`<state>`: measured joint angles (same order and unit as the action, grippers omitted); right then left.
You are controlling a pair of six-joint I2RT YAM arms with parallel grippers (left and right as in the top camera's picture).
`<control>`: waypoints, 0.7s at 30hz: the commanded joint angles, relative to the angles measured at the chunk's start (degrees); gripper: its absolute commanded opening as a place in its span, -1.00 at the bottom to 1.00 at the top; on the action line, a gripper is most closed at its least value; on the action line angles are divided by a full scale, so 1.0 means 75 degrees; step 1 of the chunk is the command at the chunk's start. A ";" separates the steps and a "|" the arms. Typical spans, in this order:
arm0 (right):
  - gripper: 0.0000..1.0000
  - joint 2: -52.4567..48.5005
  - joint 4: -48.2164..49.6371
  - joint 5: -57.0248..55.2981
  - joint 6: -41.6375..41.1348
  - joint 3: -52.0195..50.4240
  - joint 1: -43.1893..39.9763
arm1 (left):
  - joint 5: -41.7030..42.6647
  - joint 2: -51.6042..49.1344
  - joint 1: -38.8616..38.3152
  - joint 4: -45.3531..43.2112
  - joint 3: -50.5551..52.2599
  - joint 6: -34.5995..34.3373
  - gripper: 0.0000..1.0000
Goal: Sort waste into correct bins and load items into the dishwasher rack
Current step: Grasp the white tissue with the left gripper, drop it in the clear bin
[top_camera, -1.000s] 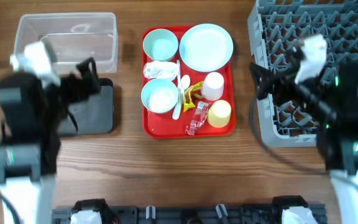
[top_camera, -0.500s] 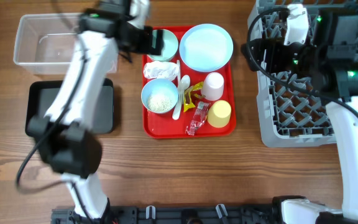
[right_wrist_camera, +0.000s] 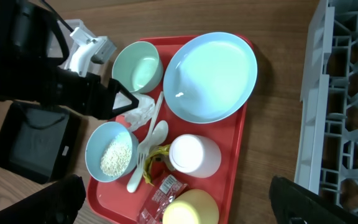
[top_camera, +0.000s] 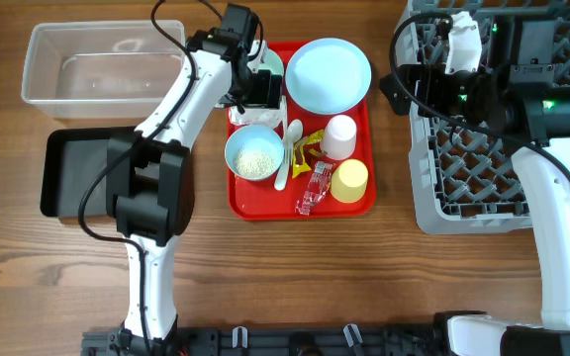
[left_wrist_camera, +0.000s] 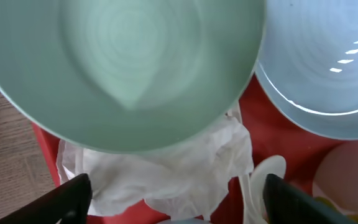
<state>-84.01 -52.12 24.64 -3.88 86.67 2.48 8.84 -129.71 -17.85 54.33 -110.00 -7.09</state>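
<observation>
My left gripper (top_camera: 253,91) is open over the red tray, and in the left wrist view (left_wrist_camera: 179,208) its fingers straddle the crumpled white tissue (left_wrist_camera: 166,168) without touching it. The empty green bowl (left_wrist_camera: 123,68) sits just beyond the tissue, next to the light-blue plate (top_camera: 328,75). A bowl of rice (top_camera: 255,153), a white spoon (top_camera: 287,148), a yellow wrapper (top_camera: 310,148), a clear wrapper (top_camera: 315,186), a pinkish-white cup (top_camera: 339,136) and a yellow cup (top_camera: 349,180) lie on the tray. My right gripper (top_camera: 402,91) is open and empty, high between the tray and the grey rack (top_camera: 503,129).
The clear tub (top_camera: 102,64) stands at the back left with the black tray (top_camera: 82,173) in front of it. The red tray (top_camera: 364,203) is in the middle. The left arm's base stands at the front edge of the table, in front of the black tray.
My left arm swung from over the black tray to the red tray and now hangs over the tissue. My right arm stayed near the rack's back left corner.
</observation>
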 commanded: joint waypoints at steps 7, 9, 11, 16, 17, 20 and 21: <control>0.99 -0.0087 0.0026 -0.0122 -0.0105 0.0128 0.0032 | -0.0280 -0.0423 -0.0009 -0.0128 -0.0090 -0.0146 0.59; 0.99 -0.0087 0.0026 -0.0122 -0.0102 0.0128 0.0032 | -0.0277 -0.0533 -0.0009 -0.0122 -0.0090 -0.0146 0.57; 0.99 -0.0087 0.0026 -0.0122 -0.0105 0.0128 0.0032 | -0.0274 -0.0615 -0.0023 -0.0102 -0.0090 -0.0146 0.38; 0.99 -0.0087 0.0026 -0.0122 -0.0102 0.0128 0.0032 | -0.0274 -0.0624 -0.0055 -0.0128 -0.0090 -0.0146 -0.80; 0.99 -0.0087 0.0026 -0.0122 -0.0105 0.0128 0.0032 | -0.0265 -0.0624 -0.0058 -0.0125 -0.0090 -0.0146 -0.92; 0.99 -0.0087 0.0026 -0.0119 -0.0102 0.0128 0.0032 | -0.0245 -0.0484 -0.0055 -0.0125 -0.0096 -0.0146 -0.92; 0.99 -0.0087 0.0026 -0.0119 -0.0108 0.0128 0.0032 | -0.0245 -0.0341 -0.0055 -0.0125 -0.0096 -0.0146 -0.92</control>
<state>-84.01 -52.07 24.36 -3.88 86.67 2.48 7.31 -133.97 -17.96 53.54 -110.00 -8.08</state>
